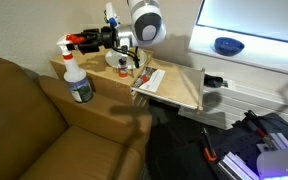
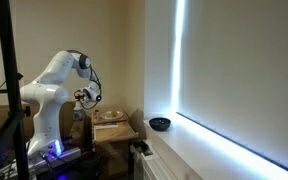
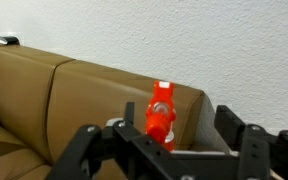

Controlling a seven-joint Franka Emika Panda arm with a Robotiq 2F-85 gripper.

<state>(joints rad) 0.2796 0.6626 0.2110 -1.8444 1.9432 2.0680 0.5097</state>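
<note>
The spray bottle (image 1: 79, 82) stands on the sofa's armrest. The gripper (image 1: 82, 40) flanks its head. Far right, a bowl (image 1: 227, 45) sits on the ledge (image 1: 269, 58).

No legible text or labels

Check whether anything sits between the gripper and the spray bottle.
Nothing visible. In the wrist view the spray bottle stands straight ahead, its red head framed by the open gripper, with no object between them.
</note>
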